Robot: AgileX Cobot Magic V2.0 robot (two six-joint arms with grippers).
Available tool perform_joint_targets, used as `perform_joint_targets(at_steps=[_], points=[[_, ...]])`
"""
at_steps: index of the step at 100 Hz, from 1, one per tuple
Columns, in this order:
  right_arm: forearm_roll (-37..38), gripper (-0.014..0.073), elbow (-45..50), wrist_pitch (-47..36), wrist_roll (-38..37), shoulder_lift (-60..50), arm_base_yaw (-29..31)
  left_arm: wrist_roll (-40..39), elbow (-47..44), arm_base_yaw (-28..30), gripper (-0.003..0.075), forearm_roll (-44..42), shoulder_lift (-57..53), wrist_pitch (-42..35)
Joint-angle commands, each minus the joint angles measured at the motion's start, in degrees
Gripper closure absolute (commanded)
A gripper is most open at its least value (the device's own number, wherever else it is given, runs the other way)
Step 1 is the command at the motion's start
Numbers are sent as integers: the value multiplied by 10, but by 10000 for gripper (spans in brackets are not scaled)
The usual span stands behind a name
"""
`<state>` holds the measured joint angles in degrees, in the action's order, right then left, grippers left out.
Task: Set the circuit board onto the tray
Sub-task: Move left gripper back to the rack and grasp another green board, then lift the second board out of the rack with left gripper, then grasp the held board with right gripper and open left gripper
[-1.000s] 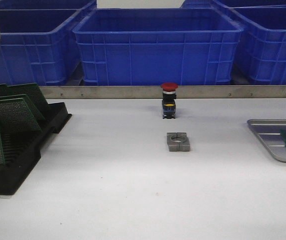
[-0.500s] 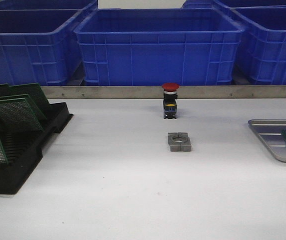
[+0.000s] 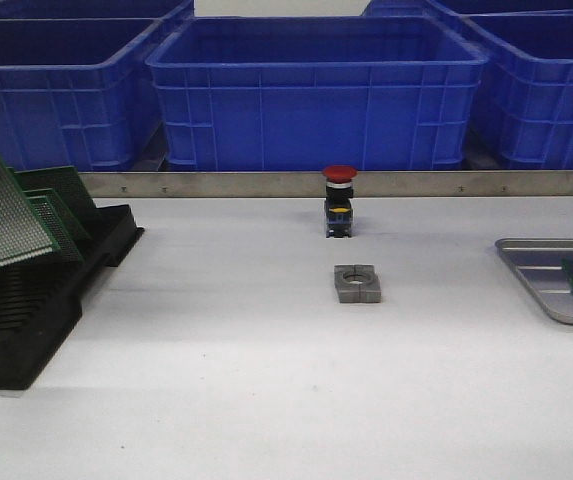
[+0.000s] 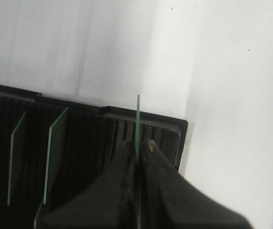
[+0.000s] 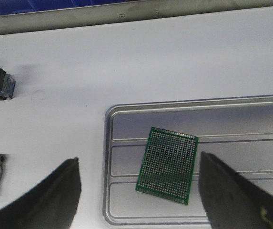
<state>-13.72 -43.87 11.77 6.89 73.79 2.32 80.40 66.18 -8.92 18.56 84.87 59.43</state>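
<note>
Edgewise, circuit board (image 4: 137, 125) pinched in left tool (image 4: 137, 151), above rack (image 4: 79, 143).

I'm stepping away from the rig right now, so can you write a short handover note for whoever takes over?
Left gripper: jaws shut on a circuit board, held raised over the black slotted rack at the table's left side.
Right gripper: jaws open and empty, above the tray.
Done: one board already lies flat in the tray, at the table's right side.
Left: carry the held board across to the tray and set it down. More boards stand in the rack's slots.
</note>
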Motion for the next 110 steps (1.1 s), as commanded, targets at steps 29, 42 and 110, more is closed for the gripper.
perform_joint_targets(at_steps=[29,42,110], points=[[5,56,-18,-24,42,-52,-95,13,94,-13,741,175,-16,64],[9,56,-18,-23,95,-62,-192,13,94,-37,741,198,-16,64],[9,56,-18,-95,197,-52,-481,74,94,-125,740,303,-16,94]])
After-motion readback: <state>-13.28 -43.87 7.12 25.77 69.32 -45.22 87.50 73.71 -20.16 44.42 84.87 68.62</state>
